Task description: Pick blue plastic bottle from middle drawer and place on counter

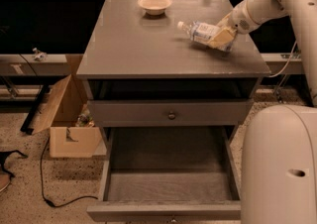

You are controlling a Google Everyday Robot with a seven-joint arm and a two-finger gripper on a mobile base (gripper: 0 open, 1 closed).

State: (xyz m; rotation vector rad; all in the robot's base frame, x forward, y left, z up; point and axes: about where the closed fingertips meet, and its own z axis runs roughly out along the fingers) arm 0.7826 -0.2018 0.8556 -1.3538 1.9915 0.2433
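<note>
The blue plastic bottle point(203, 31) is clear with a white cap and a pale label. It lies tilted just above the right part of the counter point(133, 44), cap pointing left. My gripper point(222, 36) comes in from the upper right and is opening around the bottle's base end. The middle drawer point(171, 178) is pulled out wide below, its grey box holding nothing that I can see.
A small cream bowl point(154, 4) sits at the back of the counter. A closed drawer front with a round knob point(171, 115) is above the open drawer. A cardboard box point(67, 119) and a black cable point(54, 188) are on the floor at left. The robot's white body point(280, 163) fills the lower right.
</note>
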